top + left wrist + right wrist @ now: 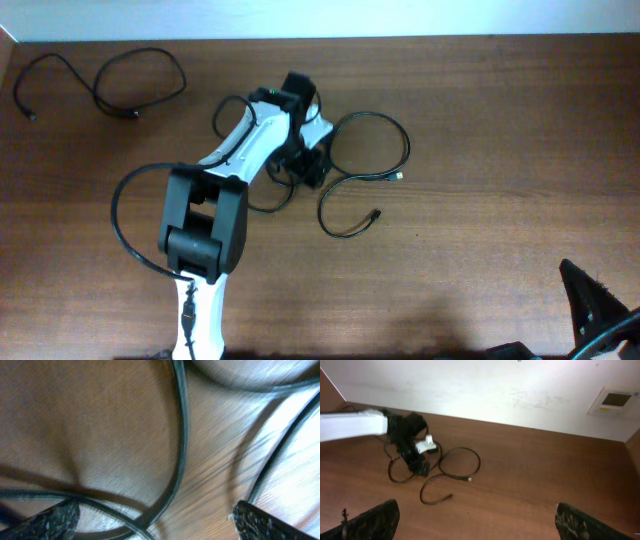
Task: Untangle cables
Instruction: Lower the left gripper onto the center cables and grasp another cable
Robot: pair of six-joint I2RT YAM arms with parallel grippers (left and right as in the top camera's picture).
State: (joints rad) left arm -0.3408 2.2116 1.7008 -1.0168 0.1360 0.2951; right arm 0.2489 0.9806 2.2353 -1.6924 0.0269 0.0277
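– Left tool (305, 165): what lies around it?
– It hangs low over a tangle of thin black flexible cords (406, 150) with small metal-tipped plugs, on the brown wooden counter (500, 110). Loops spread out to its right. Part of the tangle is hidden under the white arm. The arm's own thicker black wire (114, 215) curls behind it, to the left.
– Anything further off?
– One separate thin black cord lies well to its left, apart from the tangle.
– How does it stand?
– Spread wide, gripping nothing. In its wrist view (156, 522) one cord (182, 435) runs across the counter between the dark fingers (50, 522), and another passes just beside the left one. I cannot tell whether they touch.
– And the right tool (595, 305)?
– Also spread wide and empty (479, 522), over bare wood, with the tangle (479, 464) well ahead to its left.
– What does only that view give?
– The white wall beyond the counter, and a pale wall panel (615, 401).
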